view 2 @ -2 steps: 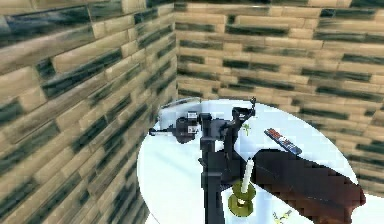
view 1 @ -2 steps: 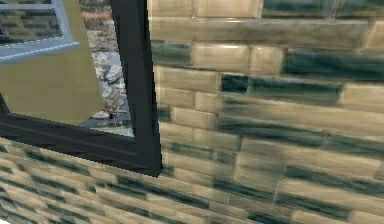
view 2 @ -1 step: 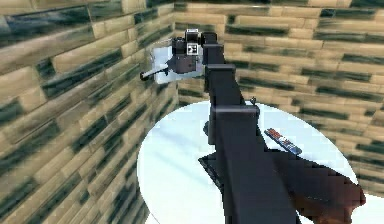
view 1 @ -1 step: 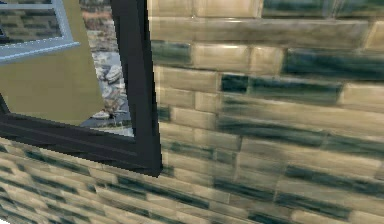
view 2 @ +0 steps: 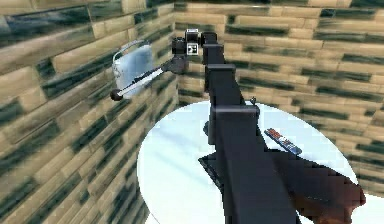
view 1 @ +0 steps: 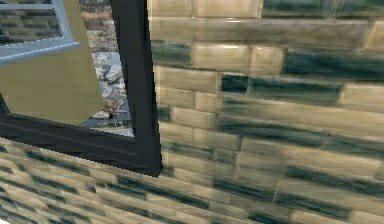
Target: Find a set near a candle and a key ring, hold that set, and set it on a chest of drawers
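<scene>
The end effector holds a pale glassy object clear above the round white bench, apparently high enough to carry toward a chest of drawers.

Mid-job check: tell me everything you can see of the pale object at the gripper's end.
The pale object is a small, boxy, bluish-white blob with a rounded top, and it looks glassy or glazed. A thin, curved grey handle can be made out over its top and left side. It appears roughly upright and hangs at the far end of the gripper, which holds it. It is clear of the round white table below, and the brick wall is behind it.
</scene>
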### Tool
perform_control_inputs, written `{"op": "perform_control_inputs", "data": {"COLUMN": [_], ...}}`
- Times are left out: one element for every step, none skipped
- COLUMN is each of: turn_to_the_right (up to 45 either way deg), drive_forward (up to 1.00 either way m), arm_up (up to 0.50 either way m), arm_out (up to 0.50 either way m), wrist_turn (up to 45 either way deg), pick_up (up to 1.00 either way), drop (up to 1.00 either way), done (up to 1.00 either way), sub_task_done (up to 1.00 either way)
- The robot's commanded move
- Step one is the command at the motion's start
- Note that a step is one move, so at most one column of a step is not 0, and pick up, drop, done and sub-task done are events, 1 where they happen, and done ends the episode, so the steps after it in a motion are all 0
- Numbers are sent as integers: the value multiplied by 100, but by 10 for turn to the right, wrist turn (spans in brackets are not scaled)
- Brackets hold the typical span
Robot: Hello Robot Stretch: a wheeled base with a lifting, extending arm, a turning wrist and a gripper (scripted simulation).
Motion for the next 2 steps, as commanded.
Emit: {"op": "perform_control_inputs", "data": {"turn_to_the_right": [0, 0], "drive_forward": [0, 0], "arm_up": [0, 0], "arm_out": [0, 0], "wrist_turn": [-450, -60], "pick_up": [0, 0], "drop": [0, 0], "done": [0, 0], "sub_task_done": [0, 0]}}
